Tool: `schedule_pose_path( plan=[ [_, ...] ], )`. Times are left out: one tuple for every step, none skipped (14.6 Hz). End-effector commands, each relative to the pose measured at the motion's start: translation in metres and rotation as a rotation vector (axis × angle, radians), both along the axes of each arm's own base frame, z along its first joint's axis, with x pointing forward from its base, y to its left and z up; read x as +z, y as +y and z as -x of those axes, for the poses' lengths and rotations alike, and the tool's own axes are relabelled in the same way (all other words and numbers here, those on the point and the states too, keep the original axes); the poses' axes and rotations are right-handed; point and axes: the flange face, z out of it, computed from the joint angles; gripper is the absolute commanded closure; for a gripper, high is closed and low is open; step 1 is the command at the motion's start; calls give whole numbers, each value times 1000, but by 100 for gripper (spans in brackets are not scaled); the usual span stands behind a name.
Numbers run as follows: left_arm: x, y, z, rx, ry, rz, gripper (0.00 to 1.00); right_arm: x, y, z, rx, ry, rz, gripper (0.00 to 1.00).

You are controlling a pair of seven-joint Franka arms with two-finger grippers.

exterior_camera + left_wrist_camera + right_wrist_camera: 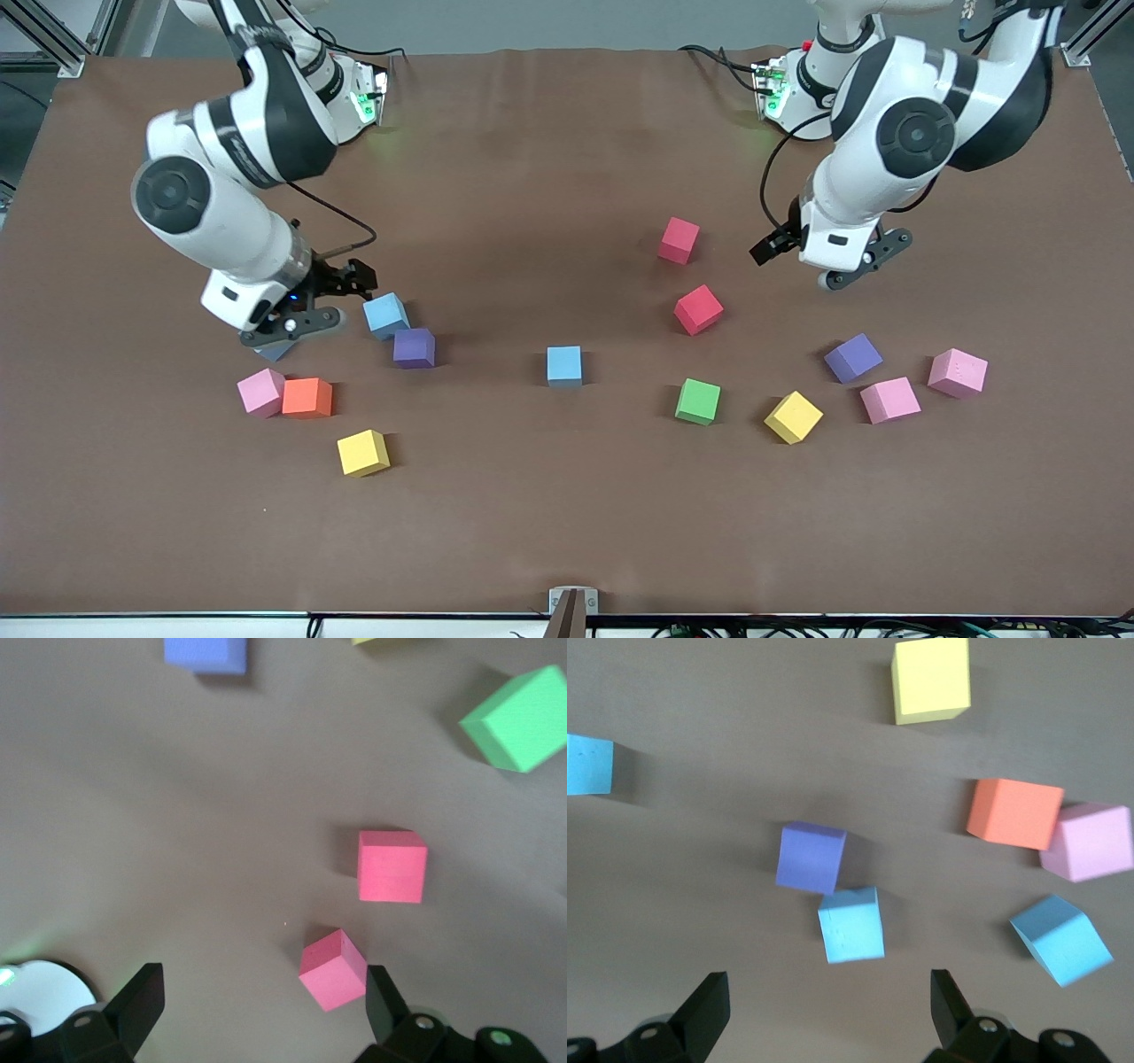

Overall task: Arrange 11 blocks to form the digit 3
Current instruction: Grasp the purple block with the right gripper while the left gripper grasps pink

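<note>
- Nearest the front camera, a yellow block (363, 453) lies alone toward the right arm's end of the table.
- A little farther, an orange block (306, 398) and a pink block (260, 392) touch side by side.
- Toward the left arm's end, a green block (698, 401), a second yellow block (793, 416) and two pink cubes (889, 400) lie scattered in a loose row. None of them touch. A purple block (853, 358) sits slightly farther.
- At mid-table, a light blue block (564, 366) stands by itself.
- A purple cube (414, 348) meets a light blue cube (386, 315) at a corner, the blue one being the farther of the two.
- The right gripper (292, 323) hovers high just beside that pair, its jaws spread wide and gripping nothing.
  - A third blue block (276, 351) is partly hidden under it.
  - In the right wrist view the light blue cube lies ahead of the gap between the fingers (709, 1010), touching neither.
- Farther still is a near red block (698, 309), then a far red block (679, 240). The two are apart.
- The left gripper (842, 261) hangs over bare table toward the left arm's end from the red pair, jaws wide open and empty.
  - In the left wrist view the far red block sits just beside one fingertip (383, 997), not touching it.
</note>
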Motion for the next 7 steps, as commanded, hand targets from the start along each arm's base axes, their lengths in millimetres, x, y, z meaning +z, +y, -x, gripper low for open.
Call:
schedule_pose_path(
  plan=[
    [-27,-13,23,136,-23,-30,0,-30,13,-7,0,2,-11,0],
    [-35,-24,31,174,-25,-41,0,-41,19,-8,0,4,-11,0],
    [-41,-28,35,225,-25,-53,0,-50,24,-8,-14,9,-8,0],
    [-46,-30,38,270,-20,-66,0,-60,29,-8,-24,13,-1,0],
    [-53,-32,42,299,-7,-79,0,-67,30,-9,-24,12,0,0],
    [-61,-34,46,302,5,-88,0,-74,31,-10,-23,14,-1,0],
    [-69,-35,49,300,14,-91,0,-80,34,-12,-21,10,-2,0]
  ],
)
